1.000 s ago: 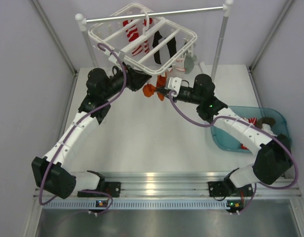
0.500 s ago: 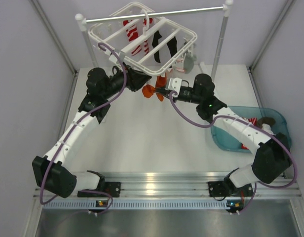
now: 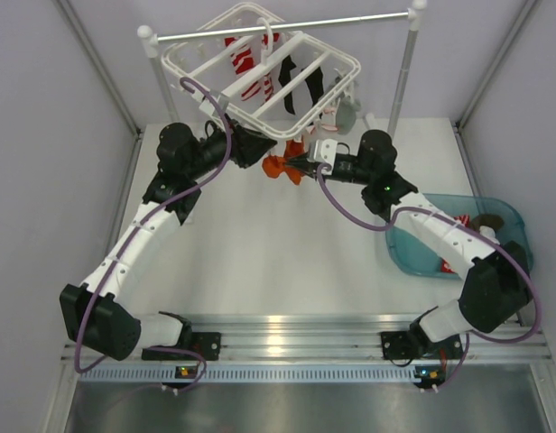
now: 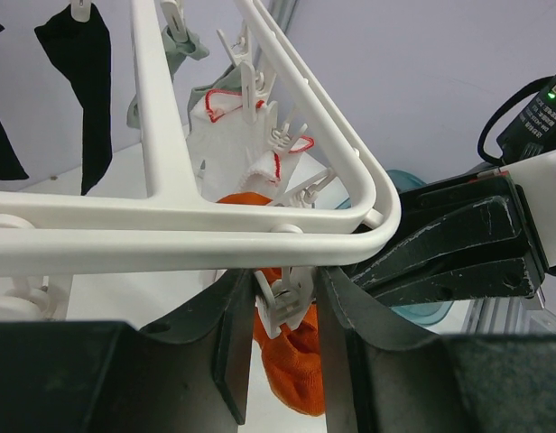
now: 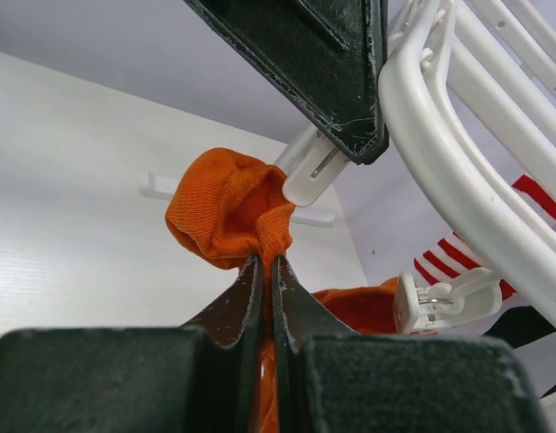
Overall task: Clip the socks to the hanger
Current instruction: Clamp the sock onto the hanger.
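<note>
Starting at the left, my left arm [image 3: 152, 216] reaches up under the near corner of the hanger [image 4: 170, 225]. The left jaws are clenched partway on one dangling clip [image 4: 282, 302], pinching it, as far as I can judge, to spread its mouth. Just right of that is the orange sock [image 5: 226, 209], bunched and grasped tight in the right jaws. Its fabric is right against the clip, well above the surface [image 3: 260, 262].

So the step in hand is feeding this sock into the clip. Next I need the right arm [image 3: 431, 230] to push the fabric into the clip's mouth. Then the left jaws must let go so the clip bites, and only after that do I free the sock.

I count one hanger and one orange sock in hand. I think at least six are hung: two striped socks [image 3: 245, 56], two black socks [image 4: 75, 63], one white sock [image 4: 226, 122] and one grey sock [image 3: 347, 113]. At far right, one blue bin [image 3: 513, 221] holds at least two more.
</note>
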